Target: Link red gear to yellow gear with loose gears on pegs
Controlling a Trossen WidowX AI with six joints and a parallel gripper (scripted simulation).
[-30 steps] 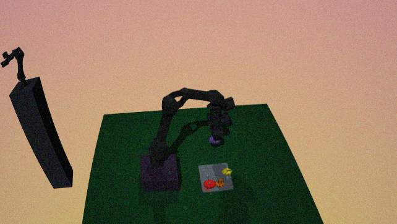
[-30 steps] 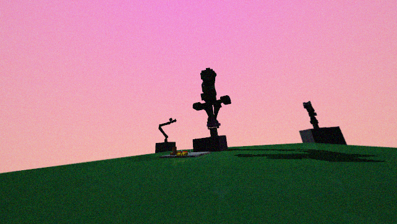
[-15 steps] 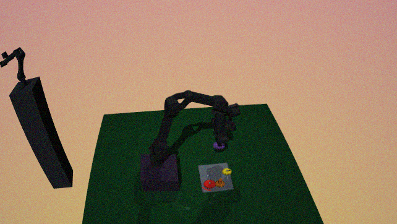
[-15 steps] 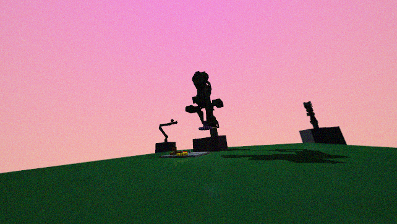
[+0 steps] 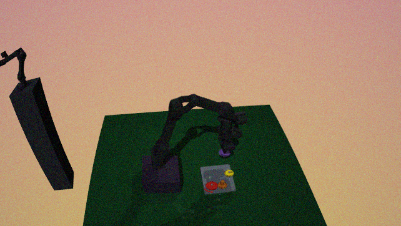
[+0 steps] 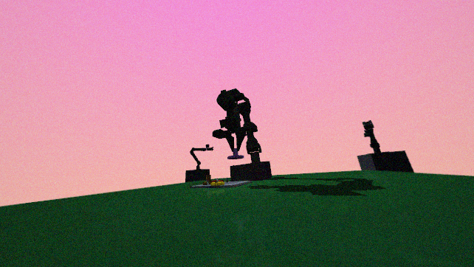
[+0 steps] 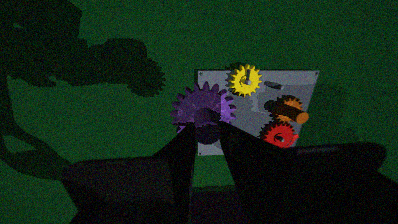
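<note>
My gripper (image 5: 228, 150) (image 6: 235, 150) (image 7: 206, 126) is shut on the upright stem of a large purple gear (image 5: 222, 154) (image 6: 235, 157) (image 7: 192, 103). The gear hangs in the air, teeth level, behind the board in the top view. In the wrist view it overlaps the left side of the grey board (image 5: 232, 188) (image 7: 307, 81). The red gear (image 5: 209, 186) (image 7: 274, 134) and the yellow gear (image 5: 228, 173) (image 7: 254, 82) sit on the board. A small orange gear (image 5: 222, 186) (image 7: 290, 104) with a tall knob stands beside the red gear. A thin empty peg (image 5: 209, 177) shows behind the red gear.
A red arrow (image 5: 208, 191) curves beside the red gear. The dark arm base block (image 5: 162, 178) (image 6: 251, 171) stands left of the board in the top view. The arm's shadow falls across the green table (image 5: 265, 187). Other dark arms stand on blocks in the distance.
</note>
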